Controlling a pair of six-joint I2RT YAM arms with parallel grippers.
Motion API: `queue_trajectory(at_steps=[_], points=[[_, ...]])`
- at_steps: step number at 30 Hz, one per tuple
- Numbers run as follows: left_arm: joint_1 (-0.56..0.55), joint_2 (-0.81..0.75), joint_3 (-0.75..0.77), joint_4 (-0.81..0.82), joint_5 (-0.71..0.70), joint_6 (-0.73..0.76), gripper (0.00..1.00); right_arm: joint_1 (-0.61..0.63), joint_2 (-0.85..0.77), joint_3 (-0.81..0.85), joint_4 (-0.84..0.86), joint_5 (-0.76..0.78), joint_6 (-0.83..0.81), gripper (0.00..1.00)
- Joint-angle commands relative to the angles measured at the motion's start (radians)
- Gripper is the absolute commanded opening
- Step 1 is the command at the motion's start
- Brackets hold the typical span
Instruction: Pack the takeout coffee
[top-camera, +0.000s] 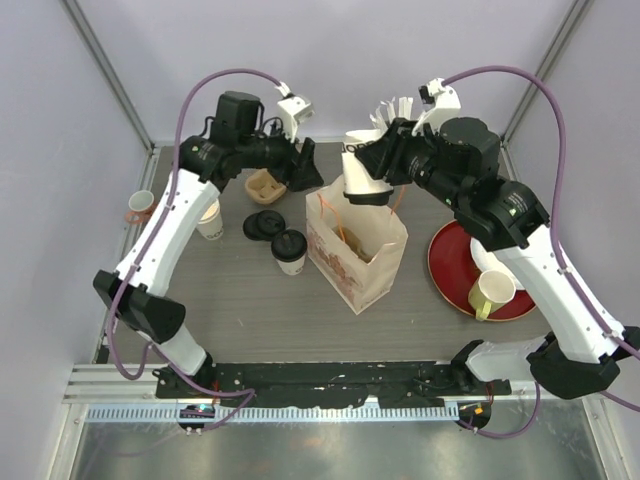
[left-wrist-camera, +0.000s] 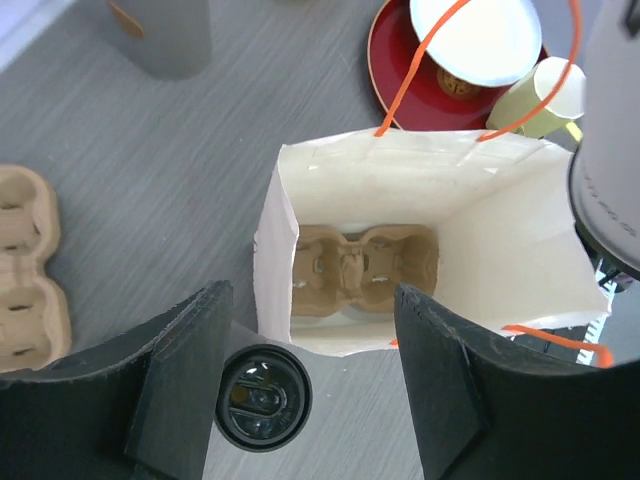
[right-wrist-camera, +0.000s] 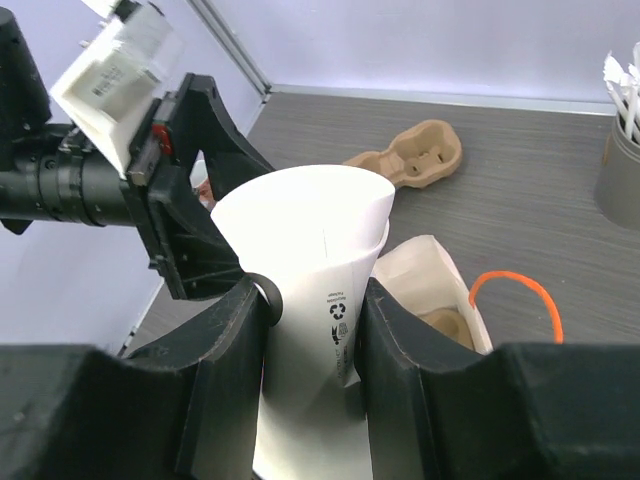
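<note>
— At the middle of the grey table (top-camera: 240, 300), what stands?

— 1 brown paper bag (top-camera: 355, 255), mouth open and orange handles up. A pulp cup carrier (left-wrist-camera: 365, 270) lies flat on its floor.

— And the takeout coffee?

— The takeout coffee (top-camera: 290, 252) stands upright on the table, outside the bag and just beside its left wall, with its black lid (left-wrist-camera: 262, 395) on. Whether cup and bag touch cannot be told.

— The left arm?

— The left gripper (left-wrist-camera: 312, 300) hangs over the bag's far left corner, its jaws spread wide. Its wrist camera shows the lidded cup on the table below, framed between the 2 fingers and clear of both.

— The right arm?

— The right gripper (right-wrist-camera: 312, 295) is raised above the bag's far rim. Its jaws pinch a black-lidded white paper cup (right-wrist-camera: 300, 220) by the sides, the lidded end pointing down.

— What else is on the table?

— Spare black lids (top-camera: 265, 225) lie left of the bag, with a second carrier (top-camera: 265, 185) behind them. A stack of cream cups (top-camera: 210, 218) and a pink mug (top-camera: 140, 205) stand near the left edge. Right of the bag, a red plate (top-camera: 445, 265) carries a white dish (left-wrist-camera: 475, 40) and a pale-green mug (top-camera: 492, 293).
</note>
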Motion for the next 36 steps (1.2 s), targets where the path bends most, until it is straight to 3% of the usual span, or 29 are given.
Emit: queue_trajectory(at_steps=[1, 3, 8, 13, 17, 22, 29, 36], points=[[0.055, -0.111, 0.093, 0.023, 0.110, 0.061, 0.71, 0.000, -0.023, 0.046, 0.063, -0.079, 0.002, 0.19], [0.073, -0.148, 0.092, 0.036, 0.169, 0.139, 0.76, 0.000, -0.019, 0.069, 0.055, -0.223, -0.062, 0.19], [0.083, -0.324, 0.044, 0.054, 0.273, 0.319, 0.86, 0.000, 0.013, 0.115, -0.056, -0.378, -0.162, 0.19], [0.076, -0.387, 0.031, 0.043, 0.351, 0.291, 0.88, 0.000, 0.056, 0.147, -0.085, -0.508, -0.149, 0.19], [0.044, -0.415, 0.025, 0.049, 0.333, 0.273, 0.87, 0.001, 0.102, 0.157, -0.034, -0.620, -0.092, 0.18], [-0.008, -0.397, 0.038, -0.085, 0.240, 0.354, 0.81, 0.021, 0.115, 0.134, 0.046, -0.688, -0.046, 0.18], [-0.054, -0.322, 0.121, -0.193, 0.147, 0.328, 0.71, 0.054, 0.145, 0.105, 0.107, -0.711, -0.014, 0.17], [-0.054, -0.325, 0.106, -0.219, 0.222, 0.284, 0.44, 0.052, 0.142, 0.094, 0.083, -0.693, -0.049, 0.17]])
